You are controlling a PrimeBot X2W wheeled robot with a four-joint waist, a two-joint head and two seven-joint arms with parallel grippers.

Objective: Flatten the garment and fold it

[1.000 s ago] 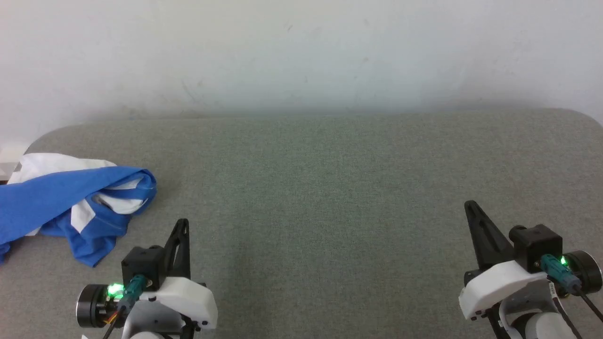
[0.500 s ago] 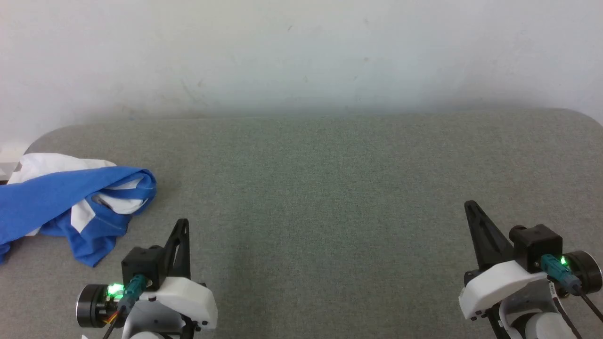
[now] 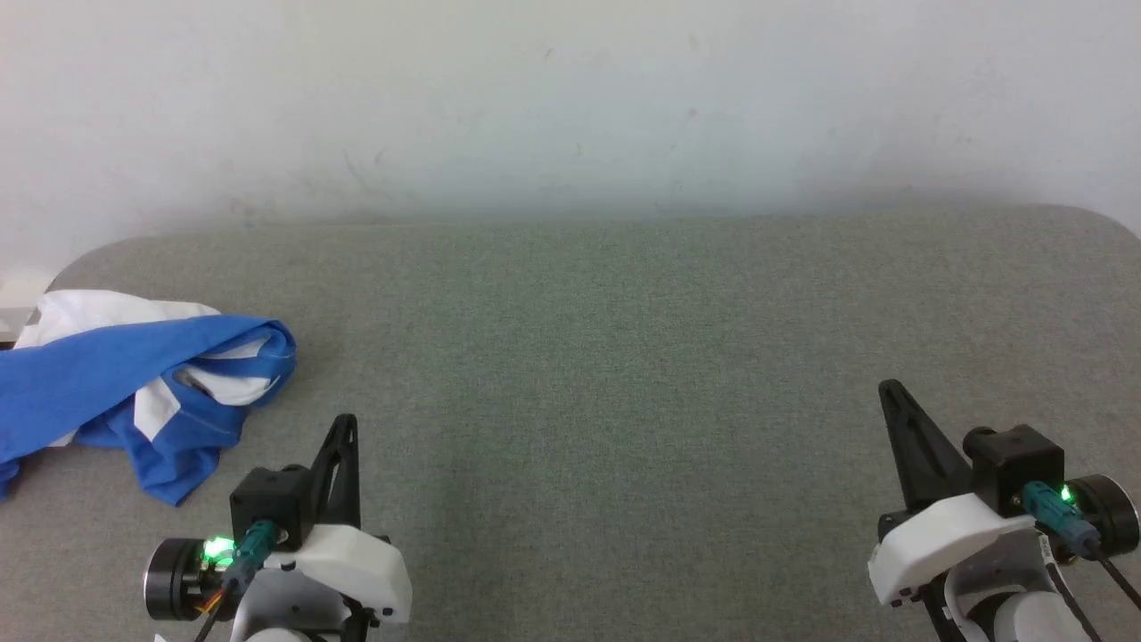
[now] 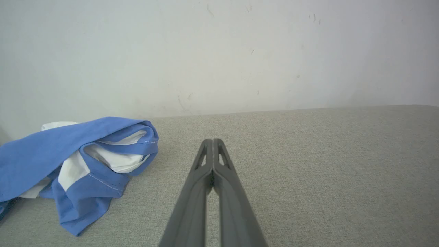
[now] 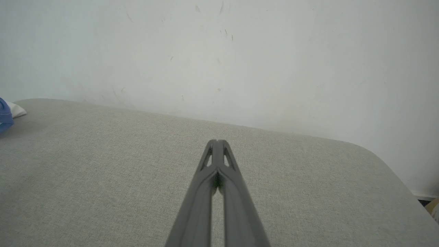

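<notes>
The garment (image 3: 134, 383) lies crumpled in a blue and white heap at the far left of the grey table (image 3: 624, 357), running off the left edge of the head view. In the left wrist view the garment (image 4: 68, 161) sits left of the fingers, apart from them. My left gripper (image 3: 346, 421) hovers at the lower left, shut and holding nothing, its tips (image 4: 212, 140) pressed together. At the lower right, far from the cloth, my right gripper (image 3: 887, 388) is shut and bare too, fingertips (image 5: 217, 141) meeting. A sliver of the garment (image 5: 5, 115) shows at the right wrist view's left edge.
A pale wall (image 3: 570, 98) rises right behind the table's far edge. The table's corners are rounded at the back left and back right (image 5: 377, 154). Wide bare grey fabric stretches between the two grippers.
</notes>
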